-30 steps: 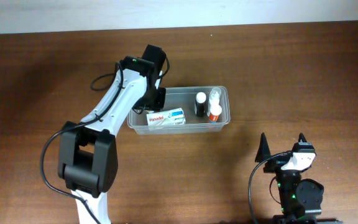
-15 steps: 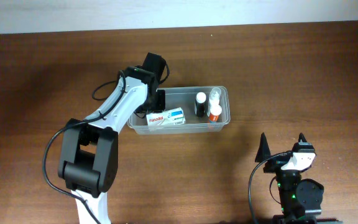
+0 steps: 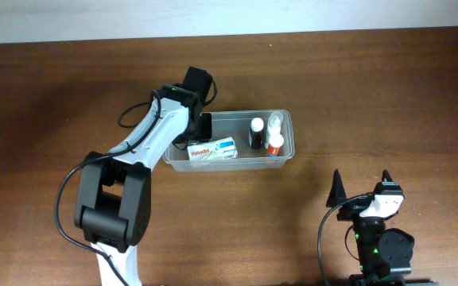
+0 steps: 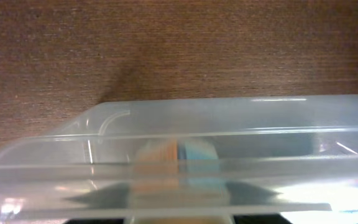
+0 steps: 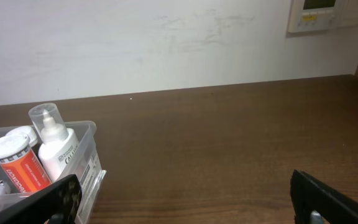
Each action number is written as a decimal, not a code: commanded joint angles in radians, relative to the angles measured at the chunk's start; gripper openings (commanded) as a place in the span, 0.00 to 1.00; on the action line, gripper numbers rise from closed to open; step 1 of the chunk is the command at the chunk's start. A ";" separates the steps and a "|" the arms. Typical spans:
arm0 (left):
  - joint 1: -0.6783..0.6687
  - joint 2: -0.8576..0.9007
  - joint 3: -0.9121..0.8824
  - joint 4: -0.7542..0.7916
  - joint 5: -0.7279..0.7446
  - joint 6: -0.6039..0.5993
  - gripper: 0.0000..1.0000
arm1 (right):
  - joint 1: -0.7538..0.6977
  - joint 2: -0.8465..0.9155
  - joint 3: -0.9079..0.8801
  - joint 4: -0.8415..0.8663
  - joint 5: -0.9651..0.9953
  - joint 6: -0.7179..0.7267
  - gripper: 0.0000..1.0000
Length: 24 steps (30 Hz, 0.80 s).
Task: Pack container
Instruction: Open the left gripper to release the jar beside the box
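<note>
The container (image 3: 245, 164) sits mid-surface (image 3: 372, 87), already holding a box (image 3: 214, 149) at its left and three bottles (image 3: 275, 144) at its right. The left end effector (image 3: 201, 127) is at the container's left end, close against the wall. Its wrist view is filled by blurred plastic, but its fingers are parted, not pinching the rim. The right end effector (image 3: 362, 178) hangs near the front edge, well apart from the container, spread wide and empty. Packing looks all but finished, as nothing else to pack shows. The next move probably calls for the left arm to lift clear without dragging the container.
</note>
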 commanded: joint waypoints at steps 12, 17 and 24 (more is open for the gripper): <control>0.000 0.010 -0.034 -0.008 -0.002 -0.009 0.68 | -0.006 -0.008 -0.005 -0.008 0.005 0.000 0.98; 0.000 0.003 0.005 -0.046 0.008 -0.009 0.72 | -0.006 -0.008 -0.005 -0.008 0.005 0.000 0.98; 0.000 -0.047 0.146 -0.161 0.006 0.000 0.78 | -0.006 -0.008 -0.005 -0.007 0.005 0.000 0.98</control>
